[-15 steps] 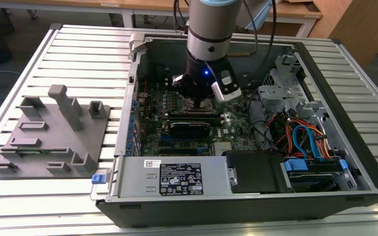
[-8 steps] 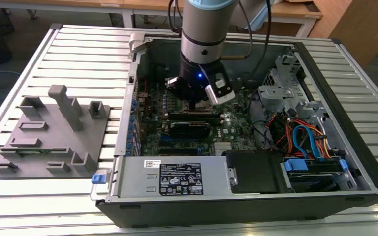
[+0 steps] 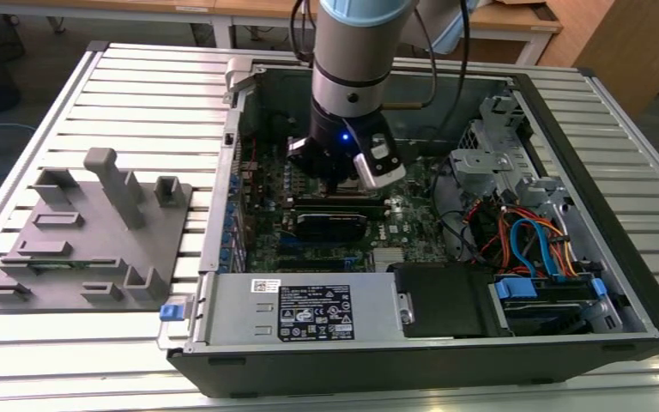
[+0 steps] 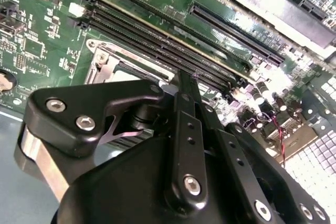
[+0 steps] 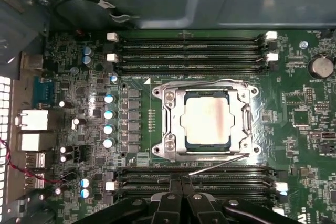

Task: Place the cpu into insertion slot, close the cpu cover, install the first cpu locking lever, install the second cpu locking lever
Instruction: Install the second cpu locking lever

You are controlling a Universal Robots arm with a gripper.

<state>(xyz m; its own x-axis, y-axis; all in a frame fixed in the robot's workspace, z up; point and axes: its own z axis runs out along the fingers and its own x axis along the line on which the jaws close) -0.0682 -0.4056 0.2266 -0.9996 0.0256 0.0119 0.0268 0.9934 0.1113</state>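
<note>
While your arm [image 3: 353,77] reaches down into the open case [image 3: 421,352] in the exterior view, the gripper [image 3: 347,176] hangs low over the board [image 3: 404,227], and from that camera its body hides the slot. The first wrist view gives you what the exterior view cannot: the cpu [image 5: 208,120] lies flat in the slot [image 5: 206,124], its pale metal top showing through the window of the cover [image 5: 173,124], which is folded down around it. A thin lever [image 5: 218,164] runs slantwise along the slot's near edge, between the slot and the near bank of long black memory slots [image 5: 194,177]; its free end points toward the gripper and looks raised rather than hooked down. A second thin wire lever [image 5: 210,83] bends along the far edge; whether it is latched you cannot tell. In that same view the gripper [image 5: 180,184] shows its fingers [image 5: 173,187] drawn together, tips side by side with no gap, just short of the slanted lever's end and holding nothing. The second wrist view looks along the gripper [image 4: 185,85] from behind: the black linkage blocks most of the slot, but a corner of the cover [image 4: 107,61] peeks out beside it, with the long memory slots [image 4: 157,40] running beyond. A grey fixture tray [image 3: 89,240] sits well apart at the exterior view's left, outside the case.
</note>
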